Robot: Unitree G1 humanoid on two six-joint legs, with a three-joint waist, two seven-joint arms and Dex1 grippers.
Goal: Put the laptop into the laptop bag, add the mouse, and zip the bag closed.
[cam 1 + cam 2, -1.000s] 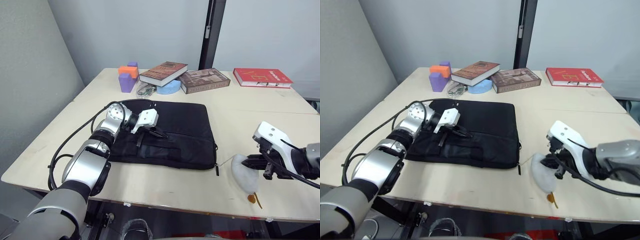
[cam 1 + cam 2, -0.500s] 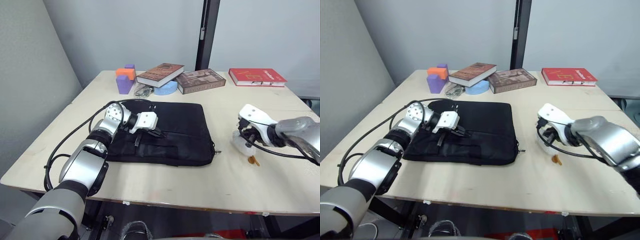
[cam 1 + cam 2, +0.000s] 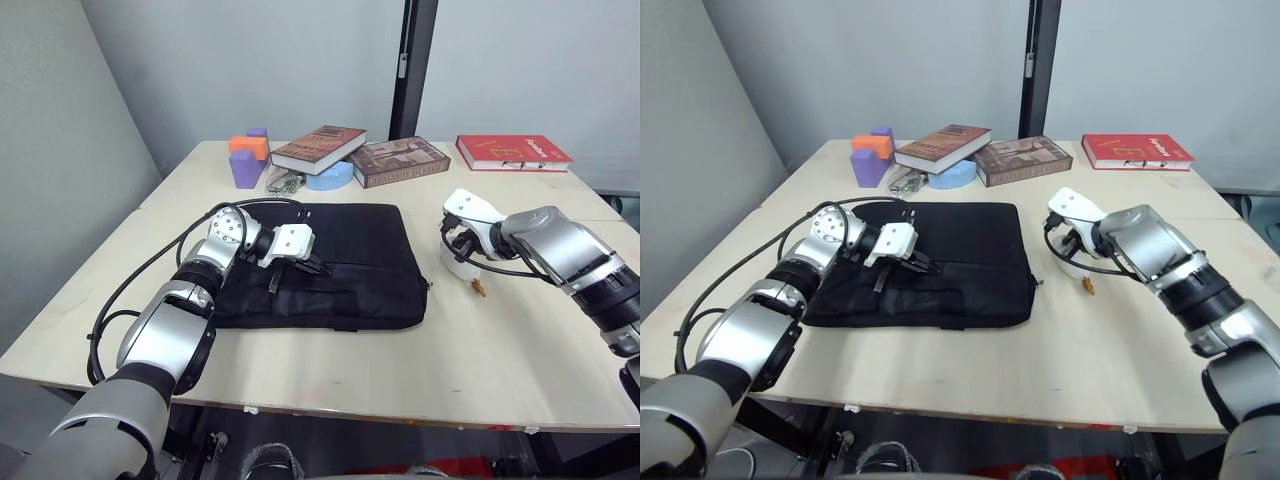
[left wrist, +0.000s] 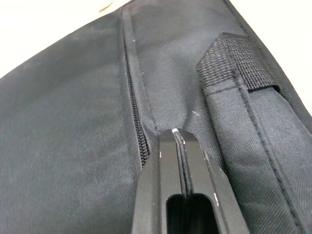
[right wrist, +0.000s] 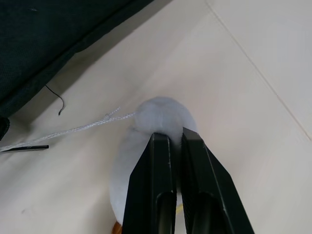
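Laptop bag [image 3: 335,270]: lies flat on the table [image 3: 520,340], black, its long side running across the robot's front, nearer the left half of the table.
Left gripper [image 4: 178,134]: rests on the bag's top face near the middle of its length; fingers pressed together, pinching a fold of the bag's fabric just beside the zipper line [image 4: 134,105], with a webbing handle [image 4: 241,68] on the other side of the fingertips.
Right gripper [image 5: 168,139]: over the table just beside the bag's right edge; its two fingers are close together and clamped on a white plush duck [image 5: 156,117].
White plush duck: soft, pale, with an orange foot [image 3: 479,290] showing beneath it; a thin white string [image 5: 73,130] trails from it across the table toward the bag's corner.
Mouse and laptop: cannot tell where they are.
Back of the table: two brown books [image 3: 322,147], a red book [image 3: 513,152], purple and orange blocks [image 3: 247,158], a light blue disc [image 3: 328,178].
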